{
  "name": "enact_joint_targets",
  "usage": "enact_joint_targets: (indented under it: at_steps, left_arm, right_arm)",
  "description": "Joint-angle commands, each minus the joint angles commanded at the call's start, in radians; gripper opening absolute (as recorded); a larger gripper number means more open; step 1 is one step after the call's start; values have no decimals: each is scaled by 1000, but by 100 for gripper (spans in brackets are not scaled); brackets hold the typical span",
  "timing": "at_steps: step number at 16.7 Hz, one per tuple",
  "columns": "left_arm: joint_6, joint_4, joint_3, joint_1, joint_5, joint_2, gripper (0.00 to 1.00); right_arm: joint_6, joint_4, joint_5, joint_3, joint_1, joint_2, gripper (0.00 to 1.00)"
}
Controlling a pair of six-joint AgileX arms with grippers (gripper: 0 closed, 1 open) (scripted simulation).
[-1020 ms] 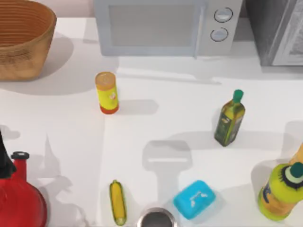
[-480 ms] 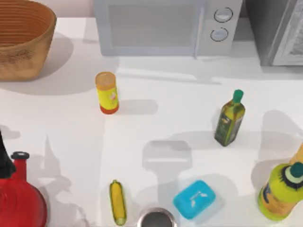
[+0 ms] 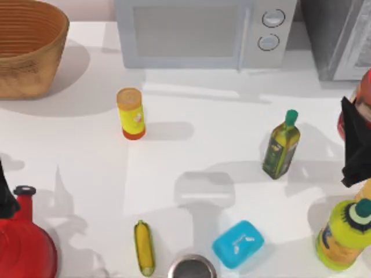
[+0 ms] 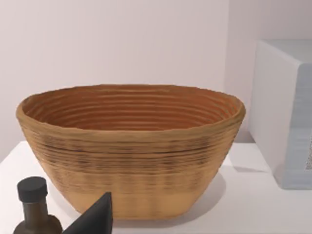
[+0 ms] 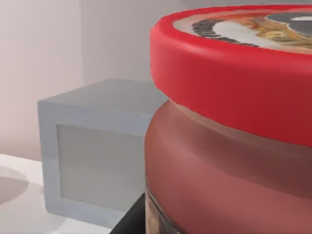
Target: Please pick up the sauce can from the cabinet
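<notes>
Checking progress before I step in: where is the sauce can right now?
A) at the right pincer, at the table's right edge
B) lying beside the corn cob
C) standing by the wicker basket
A: the sauce can sits at the right pincer, just below the cabinet.

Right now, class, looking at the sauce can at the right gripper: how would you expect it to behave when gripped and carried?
The sauce can looks rigid, with a smooth cylindrical wall, so it probably won't deform but might slip. Its red rim juts out past the wall, which could catch against fingers. Set on its side, its round shape would likely roll.
</notes>
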Motion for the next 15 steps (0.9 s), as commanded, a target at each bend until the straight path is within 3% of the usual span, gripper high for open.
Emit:
enact_joint_targets:
  at_steps: [15]
  left_arm:
    - [0, 0, 0, 0, 0, 0, 100]
  right_arm:
    - [21, 521, 83, 162, 318, 745, 0]
